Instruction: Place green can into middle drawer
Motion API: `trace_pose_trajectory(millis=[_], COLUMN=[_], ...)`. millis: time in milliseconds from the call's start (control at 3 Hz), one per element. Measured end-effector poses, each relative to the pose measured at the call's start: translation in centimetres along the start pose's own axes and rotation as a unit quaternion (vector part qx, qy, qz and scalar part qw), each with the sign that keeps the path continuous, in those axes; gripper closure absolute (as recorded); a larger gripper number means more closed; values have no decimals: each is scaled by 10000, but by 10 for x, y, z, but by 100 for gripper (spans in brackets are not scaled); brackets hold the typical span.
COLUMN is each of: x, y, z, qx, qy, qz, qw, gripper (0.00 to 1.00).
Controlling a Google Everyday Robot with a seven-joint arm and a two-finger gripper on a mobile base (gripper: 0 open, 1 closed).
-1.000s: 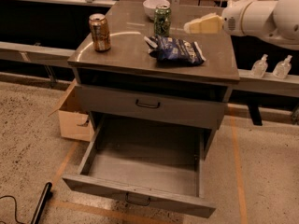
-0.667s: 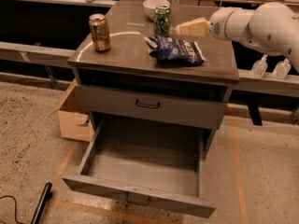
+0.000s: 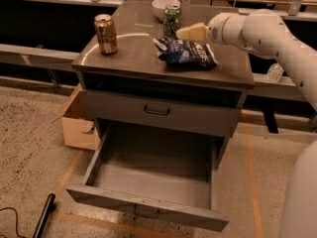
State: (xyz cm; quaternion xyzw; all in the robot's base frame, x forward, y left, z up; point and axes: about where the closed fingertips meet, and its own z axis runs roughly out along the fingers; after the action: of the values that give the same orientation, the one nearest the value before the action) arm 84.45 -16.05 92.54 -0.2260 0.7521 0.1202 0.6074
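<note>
The green can (image 3: pixel 171 20) stands upright at the back of the grey cabinet's top (image 3: pixel 133 58), just in front of a white bowl. My gripper (image 3: pixel 187 32) hangs over the cabinet top just right of the green can, about level with its upper half and pointing at it, close to it or touching it. It holds nothing that I can see. The middle drawer (image 3: pixel 148 202) is pulled far out at the bottom of the cabinet. Its inside is bare and its small black handle faces front.
A gold-orange can (image 3: pixel 106 33) stands at the top's left. A dark blue snack bag (image 3: pixel 190 54) lies below my gripper. A white bowl (image 3: pixel 161 5) sits at the back. The drawer front above (image 3: pixel 158 110) is shut. A cardboard box (image 3: pixel 79 125) stands left of the cabinet.
My arm has swung left across the cabinet top, bringing the gripper from the right side to just beside the green can. The cans, bag and drawer have not moved.
</note>
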Motion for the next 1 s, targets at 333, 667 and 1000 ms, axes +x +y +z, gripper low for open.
trace_pose_trajectory(millis=[333,667,1000], x=[-1,-4,-8], y=[-1,-2,0], z=[30,51,73], qx=[-76,-117,-165], qy=[-52,-110,-184], qz=[-48,-76,-58], qw=[9999,9998,9997], gripper=[0,0,0])
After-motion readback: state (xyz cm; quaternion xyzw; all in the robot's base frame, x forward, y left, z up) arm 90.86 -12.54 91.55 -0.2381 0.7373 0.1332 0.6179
